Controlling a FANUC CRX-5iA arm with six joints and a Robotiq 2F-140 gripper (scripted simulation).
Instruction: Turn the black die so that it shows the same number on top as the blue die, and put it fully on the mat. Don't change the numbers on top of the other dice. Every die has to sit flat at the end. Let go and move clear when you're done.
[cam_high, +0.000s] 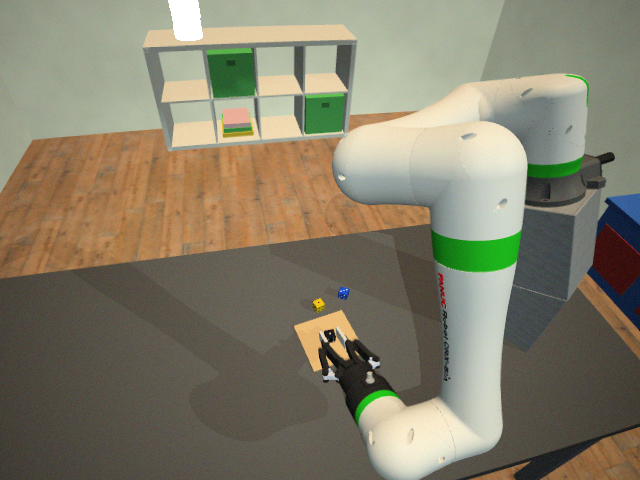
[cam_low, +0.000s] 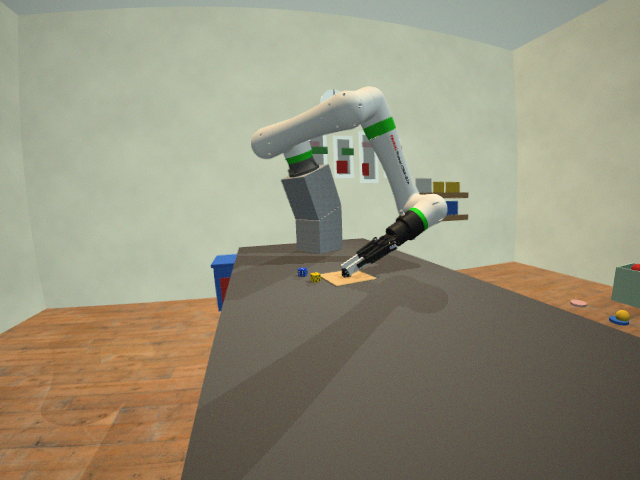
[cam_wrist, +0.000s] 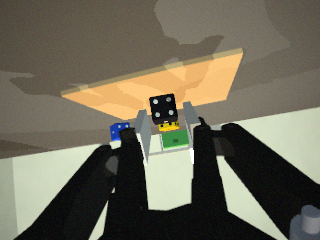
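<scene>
The black die (cam_high: 329, 335) (cam_low: 345, 273) (cam_wrist: 163, 108) is on the tan mat (cam_high: 307, 338) (cam_low: 362, 279) (cam_wrist: 210, 80), inside its edges. Its face toward the wrist camera shows four pips; its top number is too small to tell. My gripper (cam_high: 331, 336) (cam_low: 348, 268) (cam_wrist: 166, 118) is partly open, tilted low over the mat, one finger on each side of the black die with gaps. The blue die (cam_high: 343, 292) (cam_low: 302, 272) (cam_wrist: 116, 132) sits on the table beyond the mat, its top number unclear. The yellow die (cam_high: 318, 305) (cam_low: 315, 277) (cam_wrist: 169, 126) sits nearer the mat, one pip on top.
The yellow die stands close to the mat's far edge, with the blue die beside it. A dark table (cam_high: 155, 330) (cam_low: 361, 387) carries everything. The robot's grey pedestal (cam_high: 555, 248) (cam_low: 318, 232) stands at the table's end. A shelf (cam_high: 248, 36) stands on the floor behind.
</scene>
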